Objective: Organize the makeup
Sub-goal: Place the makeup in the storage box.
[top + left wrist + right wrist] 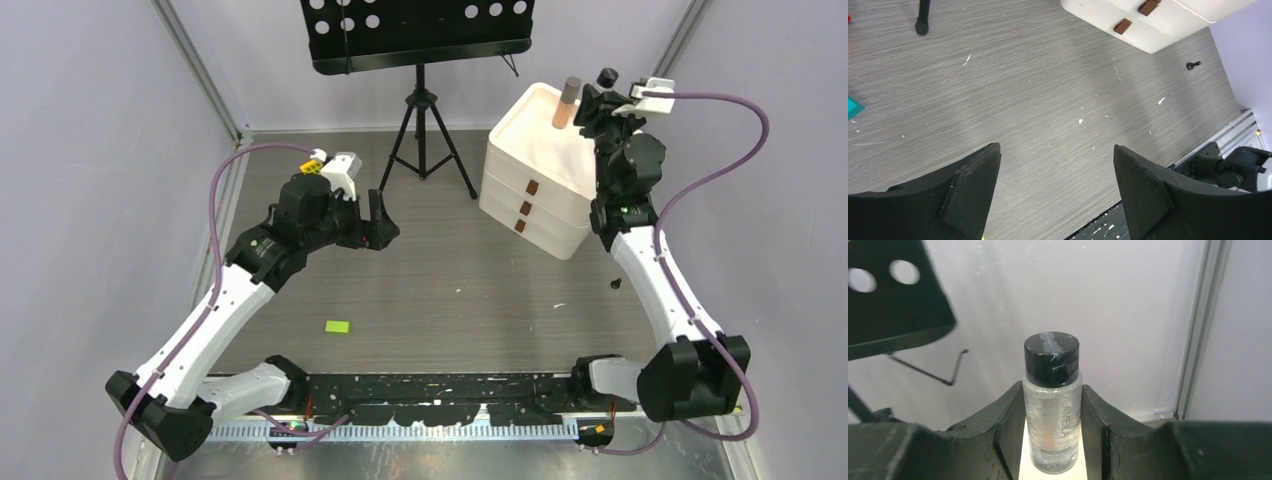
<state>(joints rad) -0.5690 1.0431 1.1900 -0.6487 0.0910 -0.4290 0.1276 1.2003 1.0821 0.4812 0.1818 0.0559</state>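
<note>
A clear bottle [1055,415] with a black cap [607,76] stands upright between the fingers of my right gripper [1053,395], which is shut on its body. It is held over the back right corner of the white drawer box's top [525,130]. Whether its base touches the top I cannot tell. A tan tube [567,103] stands upright on that same top, just left of the right gripper [597,100]. My left gripper [385,228] hangs open over bare table left of centre. In the left wrist view the left gripper [1055,150] has nothing between its fingers.
The white three-drawer box [1153,35] sits at the back right. A music stand's tripod [425,140] stands at the back middle. A green block [337,326] lies near the front, a teal block [853,107] to the left, and a small black piece [615,284] beside the right arm.
</note>
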